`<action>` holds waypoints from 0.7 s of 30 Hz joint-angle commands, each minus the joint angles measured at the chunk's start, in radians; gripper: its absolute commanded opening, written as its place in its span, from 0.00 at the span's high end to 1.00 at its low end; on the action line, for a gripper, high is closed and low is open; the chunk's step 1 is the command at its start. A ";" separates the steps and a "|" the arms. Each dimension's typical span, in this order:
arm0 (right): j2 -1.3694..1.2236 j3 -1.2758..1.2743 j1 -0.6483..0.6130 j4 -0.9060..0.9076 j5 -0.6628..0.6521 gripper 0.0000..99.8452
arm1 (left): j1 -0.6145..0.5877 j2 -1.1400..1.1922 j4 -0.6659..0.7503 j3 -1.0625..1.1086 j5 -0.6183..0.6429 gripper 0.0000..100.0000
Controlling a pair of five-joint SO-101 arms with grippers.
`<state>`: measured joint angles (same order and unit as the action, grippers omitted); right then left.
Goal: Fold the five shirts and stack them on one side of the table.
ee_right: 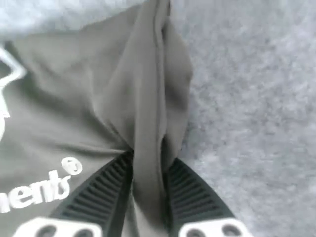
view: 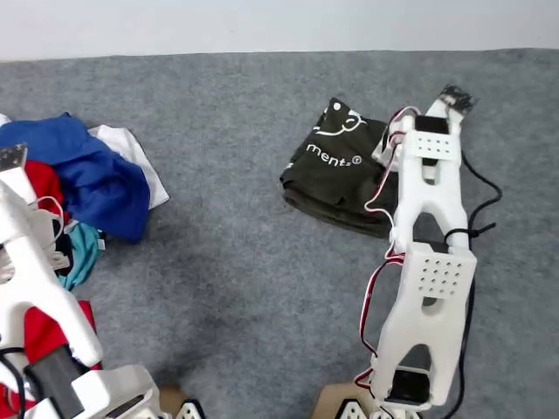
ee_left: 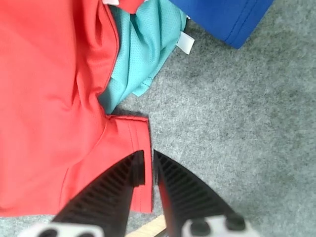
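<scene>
A pile of shirts lies at the table's left edge: blue (view: 96, 179), white (view: 131, 153), teal (view: 83, 249) and red (view: 35, 336). The left arm (view: 35, 279) stands over this pile. My left gripper (ee_left: 147, 160) is part open above the hem of the red shirt (ee_left: 49, 98), next to the teal shirt (ee_left: 143, 54) and the blue shirt (ee_left: 222, 15). A folded dark shirt (view: 336, 170) with white print lies right of centre. My right gripper (ee_right: 147, 160) is shut on a raised fold of that dark shirt (ee_right: 89, 98), at the edge nearest the right arm (view: 428, 218).
Grey felt (view: 236, 288) covers the table, bare between the pile and the dark shirt. A pale wall runs along the far edge. Both arm bases stand at the near edge, and cables trail beside the right arm (view: 476, 218).
</scene>
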<state>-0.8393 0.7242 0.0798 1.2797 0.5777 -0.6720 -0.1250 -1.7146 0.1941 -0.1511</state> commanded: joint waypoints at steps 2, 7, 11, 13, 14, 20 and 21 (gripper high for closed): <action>0.013 0.186 0.039 0.119 -0.011 0.99 | 0.005 -0.040 0.011 -0.004 0.000 0.95; 0.005 0.358 0.101 0.266 -0.018 0.99 | 0.005 -0.040 0.009 -0.004 0.000 0.95; 0.002 0.433 0.174 0.335 -0.078 0.99 | 0.005 -0.041 0.006 -0.004 0.002 0.95; 0.002 0.450 0.217 0.351 -0.104 0.99 | 0.005 -0.043 0.006 -0.004 0.002 0.95; 0.002 0.456 0.239 0.357 -0.121 0.99 | 0.005 -0.044 0.006 -0.004 0.002 0.95; 0.002 0.451 0.378 0.361 -0.195 0.99 | 0.005 -0.048 0.005 -0.004 0.002 0.95; 0.002 0.451 0.401 0.361 -0.210 0.99 | 0.005 -0.048 0.005 -0.004 0.002 0.95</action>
<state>-0.8562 1.1247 0.4081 1.6341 0.4104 -0.6720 -0.1250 -1.7146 0.1941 -0.1511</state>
